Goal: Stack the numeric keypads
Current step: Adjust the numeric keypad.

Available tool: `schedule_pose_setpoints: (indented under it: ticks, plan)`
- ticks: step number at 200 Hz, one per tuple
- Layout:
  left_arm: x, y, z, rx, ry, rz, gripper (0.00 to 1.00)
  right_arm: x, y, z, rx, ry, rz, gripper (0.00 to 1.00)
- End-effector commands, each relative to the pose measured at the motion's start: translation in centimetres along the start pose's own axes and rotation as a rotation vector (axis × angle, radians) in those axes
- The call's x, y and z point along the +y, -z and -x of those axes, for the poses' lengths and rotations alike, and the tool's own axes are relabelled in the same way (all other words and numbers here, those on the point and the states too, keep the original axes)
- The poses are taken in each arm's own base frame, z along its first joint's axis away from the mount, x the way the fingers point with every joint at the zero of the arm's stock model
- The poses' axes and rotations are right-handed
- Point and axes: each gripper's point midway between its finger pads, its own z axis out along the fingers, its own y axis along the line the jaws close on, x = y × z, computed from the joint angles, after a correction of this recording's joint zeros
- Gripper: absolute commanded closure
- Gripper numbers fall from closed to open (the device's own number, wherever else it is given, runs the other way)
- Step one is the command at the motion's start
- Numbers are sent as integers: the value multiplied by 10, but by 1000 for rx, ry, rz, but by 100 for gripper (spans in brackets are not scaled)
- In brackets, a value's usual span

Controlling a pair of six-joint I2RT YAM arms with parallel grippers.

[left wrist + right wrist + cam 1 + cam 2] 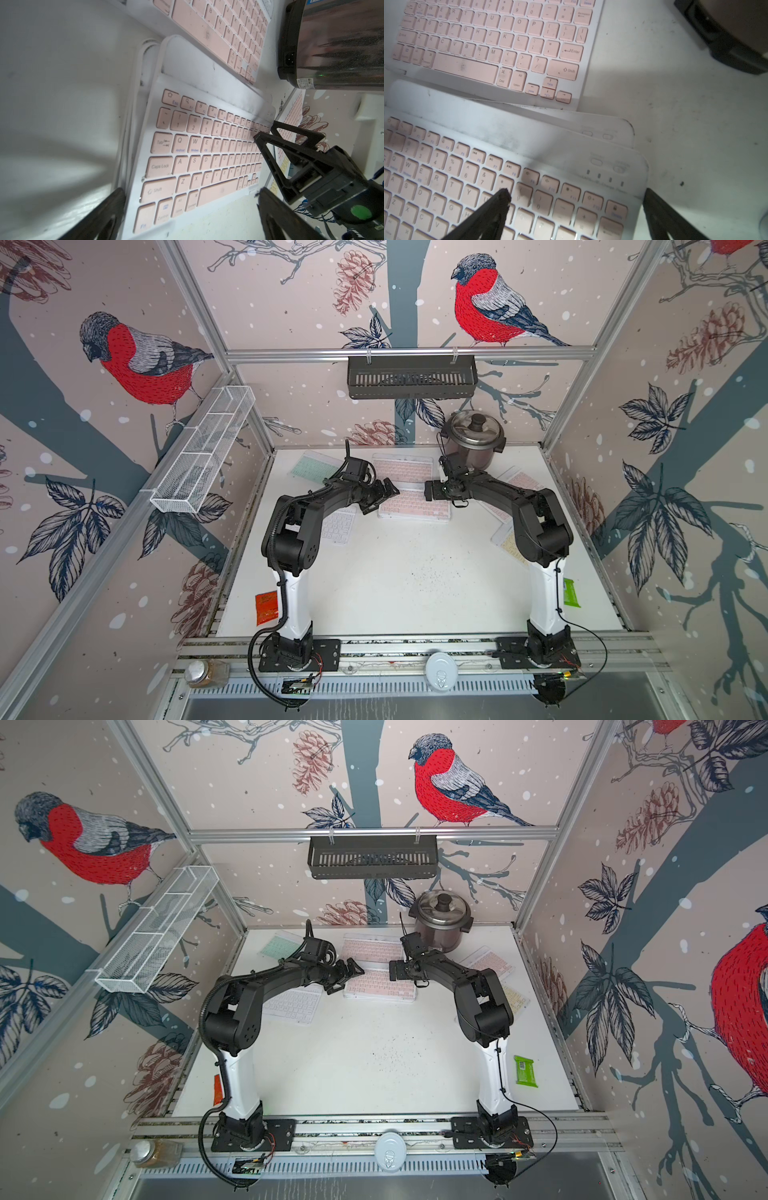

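Note:
A stack of pink-keyed numeric keypads [413,506] [380,986] lies mid-table, its lower frames offset from the top one [623,128]. My left gripper [384,497] [190,199] is open at the stack's left end, holding nothing. My right gripper [428,491] [576,193] is open at the right end: one finger [502,197] is over the keys, the other [652,199] is past the short edge. Loose keypads lie around: pink behind [397,468], mint green [309,466], white [338,526], pink [523,481] and yellow [509,543], both partly under the right arm.
A steel cooker pot [473,443] stands at the back right, close to the right arm. A black basket [411,377] hangs on the back rail and a white wire basket [208,448] on the left wall. A red packet [266,608] and a green packet [570,591] lie near the arm bases.

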Motion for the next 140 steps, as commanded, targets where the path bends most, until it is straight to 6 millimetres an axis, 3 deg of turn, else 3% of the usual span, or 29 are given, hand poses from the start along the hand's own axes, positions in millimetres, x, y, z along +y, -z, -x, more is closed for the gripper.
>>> schedule_pose_setpoints:
  ticks: [1, 80, 114, 140]
  plan:
    - [-5, 3, -3, 3, -14, -12, 1, -2, 0, 2, -3, 19, -30, 0]
    - [-4, 7, -2, 4, -14, 3, 2, 2, -4, 9, -7, 36, -51, 0]
    - [2, 20, 2, -14, -7, 29, 2, 2, 13, 15, -37, 29, -50, 0]
    - [8, 34, 4, -31, 0, 43, 2, 4, 28, 7, -38, 30, -23, 0]
